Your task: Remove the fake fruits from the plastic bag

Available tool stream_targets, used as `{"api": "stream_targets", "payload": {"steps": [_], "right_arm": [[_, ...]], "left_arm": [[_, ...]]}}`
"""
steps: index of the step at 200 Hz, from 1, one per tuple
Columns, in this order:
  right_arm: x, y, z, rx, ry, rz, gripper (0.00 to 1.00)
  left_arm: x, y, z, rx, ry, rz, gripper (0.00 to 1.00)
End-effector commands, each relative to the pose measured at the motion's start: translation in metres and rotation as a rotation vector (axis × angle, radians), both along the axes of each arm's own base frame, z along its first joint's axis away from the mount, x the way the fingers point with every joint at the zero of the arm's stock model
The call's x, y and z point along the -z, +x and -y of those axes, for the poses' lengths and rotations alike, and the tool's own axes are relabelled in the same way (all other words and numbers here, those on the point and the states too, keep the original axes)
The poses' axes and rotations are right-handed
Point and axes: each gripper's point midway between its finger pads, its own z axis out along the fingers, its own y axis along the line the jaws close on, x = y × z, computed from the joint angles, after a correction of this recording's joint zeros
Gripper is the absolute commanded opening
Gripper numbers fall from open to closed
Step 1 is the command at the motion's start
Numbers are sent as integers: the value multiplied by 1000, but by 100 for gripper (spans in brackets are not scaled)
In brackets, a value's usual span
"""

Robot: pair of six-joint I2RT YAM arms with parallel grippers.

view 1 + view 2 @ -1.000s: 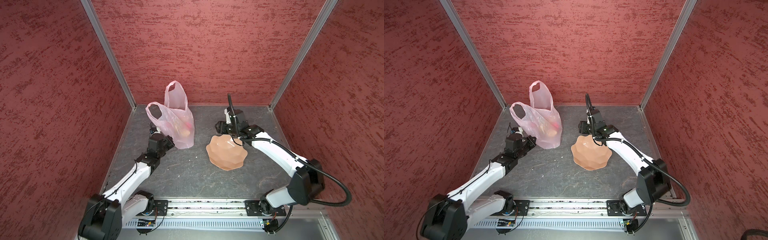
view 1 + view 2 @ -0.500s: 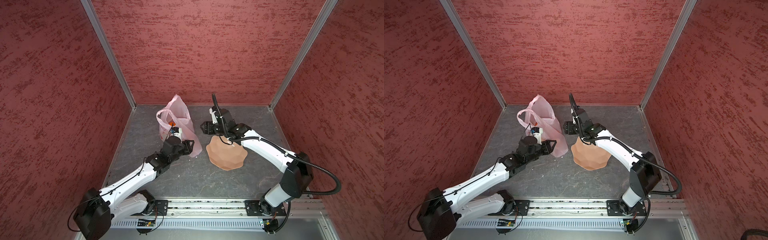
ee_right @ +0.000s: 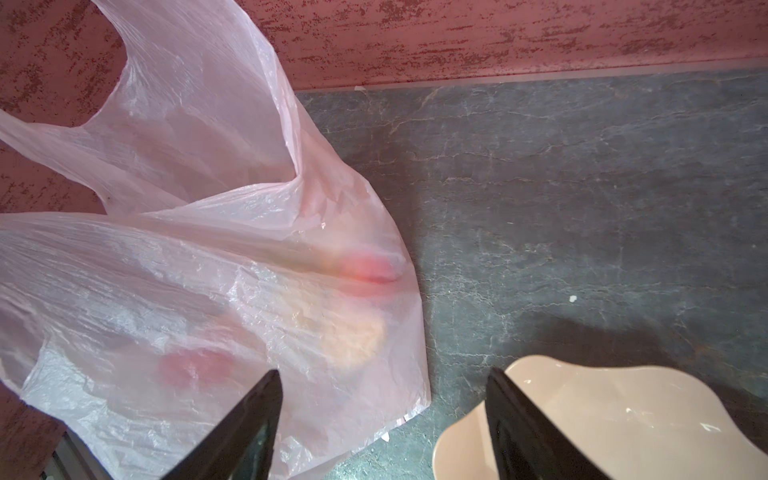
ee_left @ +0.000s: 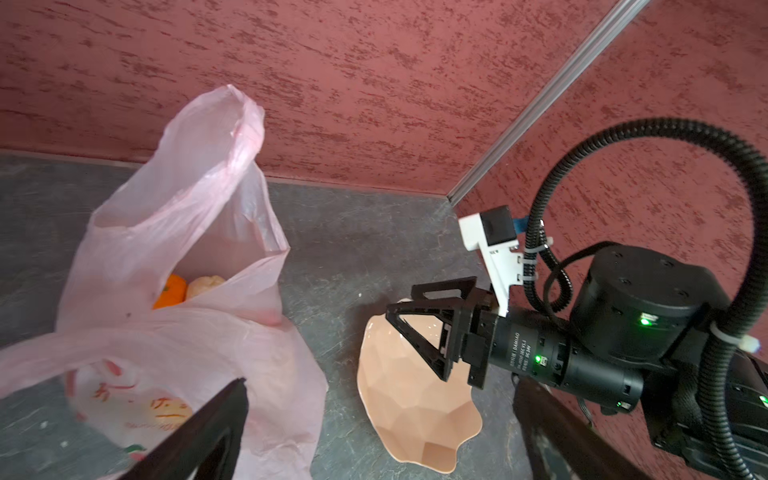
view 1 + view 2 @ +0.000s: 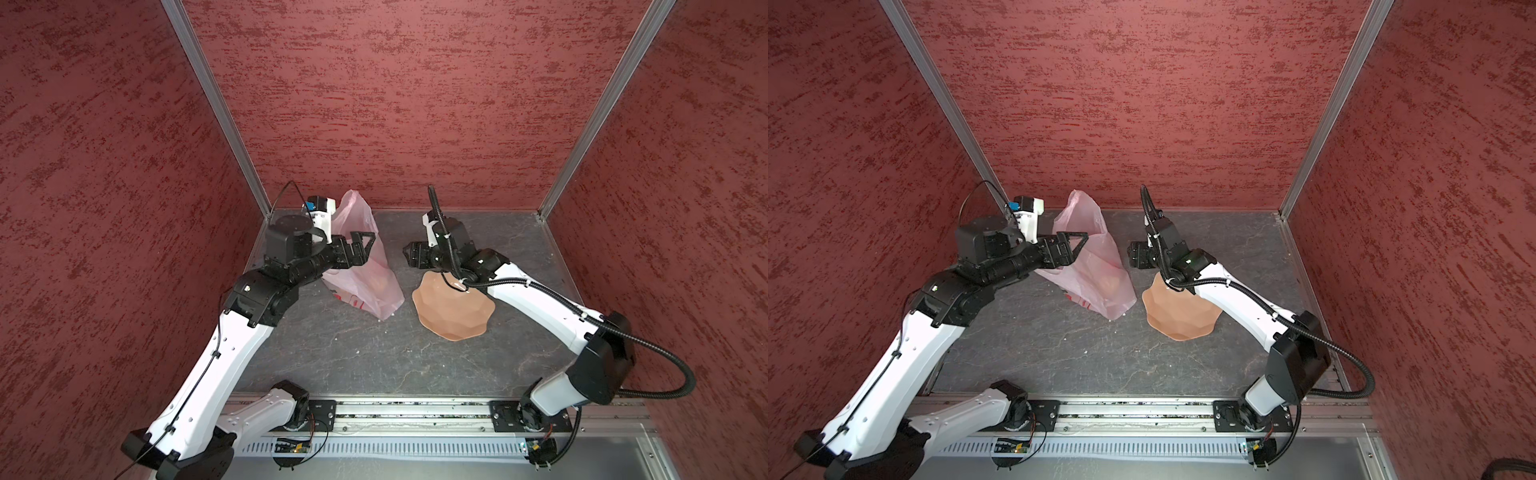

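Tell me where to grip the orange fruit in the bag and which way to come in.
Grip the orange fruit across its rounded top, probably coming down through the open mouth of the plastic bag. Only its upper side shows, behind the front lip and beside a cream fruit.

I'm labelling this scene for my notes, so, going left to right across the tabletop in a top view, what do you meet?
plastic bag → right gripper → plate. The left gripper overlaps the bag in that view, so it is left out.
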Motion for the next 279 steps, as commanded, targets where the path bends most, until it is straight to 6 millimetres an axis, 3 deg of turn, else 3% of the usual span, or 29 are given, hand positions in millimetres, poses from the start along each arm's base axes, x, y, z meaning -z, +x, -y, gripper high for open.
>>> {"api": "stream_targets", "payload": {"steps": [1,16,44,83,118,159,190,227,279], "right_arm": [[-8,2,-2,2,13,32,77],[-6,2,-5,-7,19,26,77],[-2,2,-9,-16,22,19,77],[3,1,-13,-26,37,9,77],[13,-8,-32,-83,-4,4,77],[5,-33,-73,-202,-103,105,84],[-3,-54,-97,-291,-149,167,92],[-15,-75,-130,-366,-144,221,94],[1,-73,-162,-380,-188,193,95]], "left_arm": [[42,5,-22,-6,223,-134,99],[47,24,-32,-35,285,-132,99],[52,61,-33,-44,329,-78,98],[58,113,-49,-164,402,1,88],[54,140,-48,-172,408,93,88],[56,154,-66,-191,377,91,82],[56,151,-90,-213,261,105,64],[67,147,-106,-240,181,89,43],[77,140,-120,-260,71,81,34]]}}
